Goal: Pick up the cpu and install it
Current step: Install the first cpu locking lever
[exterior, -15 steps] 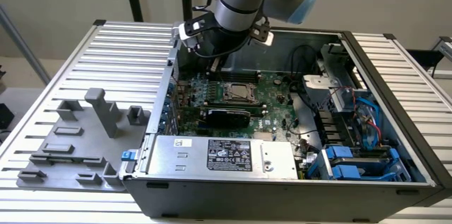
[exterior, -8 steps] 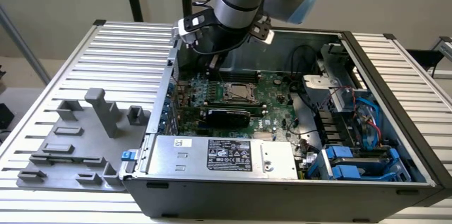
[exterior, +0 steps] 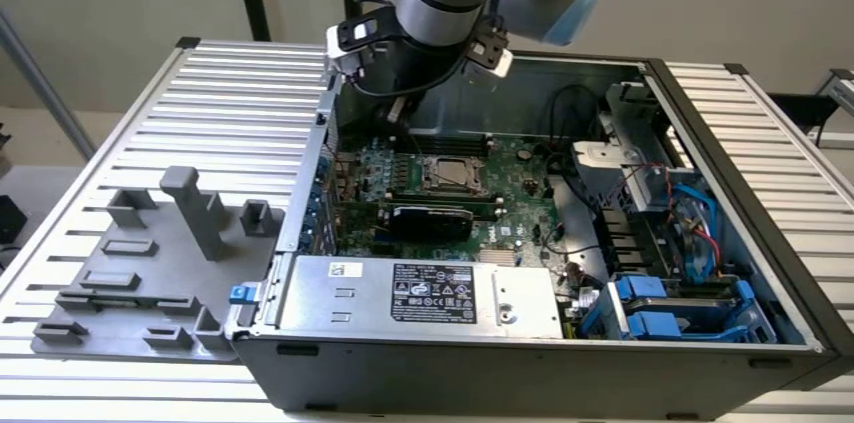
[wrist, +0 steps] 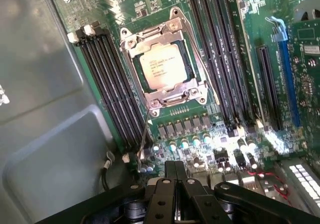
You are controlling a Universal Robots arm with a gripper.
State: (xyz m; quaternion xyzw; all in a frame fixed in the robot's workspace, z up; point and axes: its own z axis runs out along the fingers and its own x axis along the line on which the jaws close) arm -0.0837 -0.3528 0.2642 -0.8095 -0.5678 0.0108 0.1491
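Cpu: the cpu [wrist: 161, 70] lies flat in its socket, silver top up, on the motherboard [wrist: 250, 14] end farthest from the grey labelled box [exterior: 414, 295].
Socket frame: the metal socket frame [wrist: 176, 95] closes round the chip's rim on all sides; a thin lever [wrist: 144, 134] runs out from one corner.
Neighbours: memory slots [wrist: 107, 84] flank the socket on both sides.
Handling: by its looks light, stiff and thin, with a smooth lid that would slip; the underside is probably delicate.
Where to hold: two opposite edges of the rim, kept level, though the frame leaves little of them exposed.
Hand: the hand [wrist: 175, 166] is clenched on nothing and hangs above the board, apart from the chip.
Carrier: the open computer case [exterior: 534, 373] rests on the slatted table [exterior: 240, 93].
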